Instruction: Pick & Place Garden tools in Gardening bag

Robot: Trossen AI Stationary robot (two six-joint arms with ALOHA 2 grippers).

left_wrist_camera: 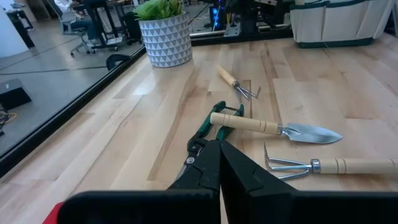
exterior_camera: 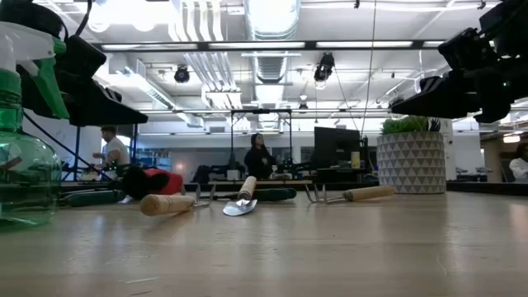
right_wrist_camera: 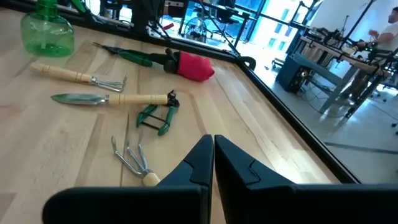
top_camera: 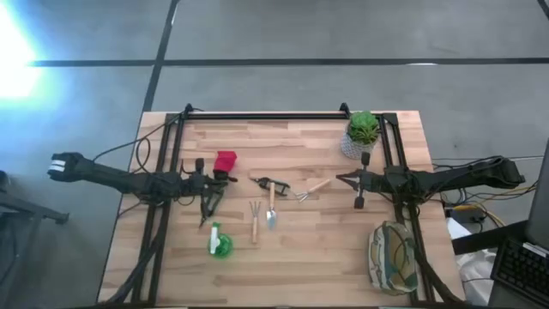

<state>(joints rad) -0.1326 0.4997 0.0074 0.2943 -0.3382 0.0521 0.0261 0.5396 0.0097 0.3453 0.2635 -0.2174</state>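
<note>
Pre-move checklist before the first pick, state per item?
1. Left gripper empty, shut: ok; open before grasping.
2. Right gripper empty, shut: ok.
3. Gardening bag at the table's right near corner, mouth facing up: ok.
4. Trowel, fork, rake, pruners lie apart enough to grasp: cannot tell; trowel and pruners look close.
5. Spray bottle upright: ok.
</note>
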